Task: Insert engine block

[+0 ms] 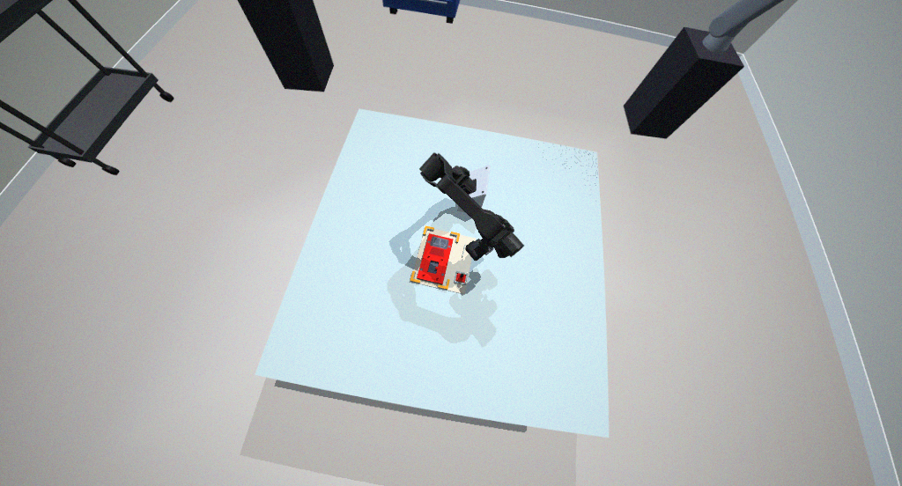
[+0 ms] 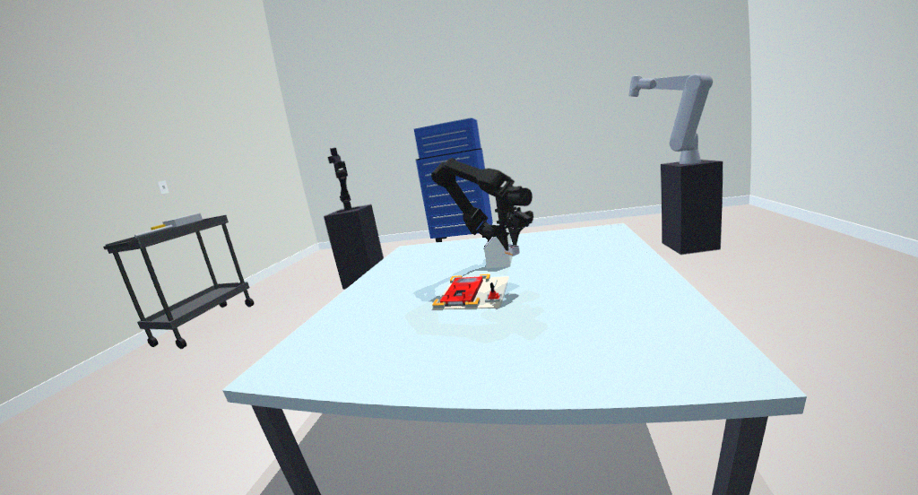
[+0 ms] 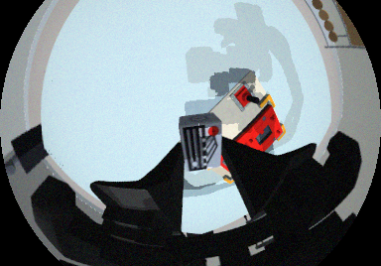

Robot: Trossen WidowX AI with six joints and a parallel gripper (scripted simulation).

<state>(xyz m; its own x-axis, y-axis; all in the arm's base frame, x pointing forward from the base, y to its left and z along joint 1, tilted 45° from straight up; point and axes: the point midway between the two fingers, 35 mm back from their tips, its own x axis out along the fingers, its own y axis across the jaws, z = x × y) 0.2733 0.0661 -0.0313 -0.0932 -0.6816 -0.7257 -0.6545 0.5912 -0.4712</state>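
My gripper (image 2: pixel 514 243) (image 3: pixel 200 143) is shut on the grey engine block (image 2: pixel 515 250) (image 3: pixel 213 149) and holds it in the air above the table. The block's face with dark slots and a red round spot shows in the wrist view. In the top view the arm hides the block. The red car body (image 1: pixel 436 253) (image 2: pixel 471 288) (image 3: pixel 248 137) lies flat on the cream board (image 1: pixel 456 265) (image 2: pixel 499 282) (image 3: pixel 229 112), between orange corner brackets. Its dark opening (image 1: pixel 432 266) (image 2: pixel 460 293) (image 3: pixel 264 135) is empty. The rib cannot be made out.
A small red part (image 1: pixel 461 277) (image 2: pixel 492 295) (image 3: pixel 242 95) with an upright black post stands on the board beside the car body. The arm's pale mount (image 1: pixel 482 181) (image 2: pixel 497 255) is behind the board. The pale blue table (image 1: pixel 353 332) (image 2: pixel 545 370) extends around them.
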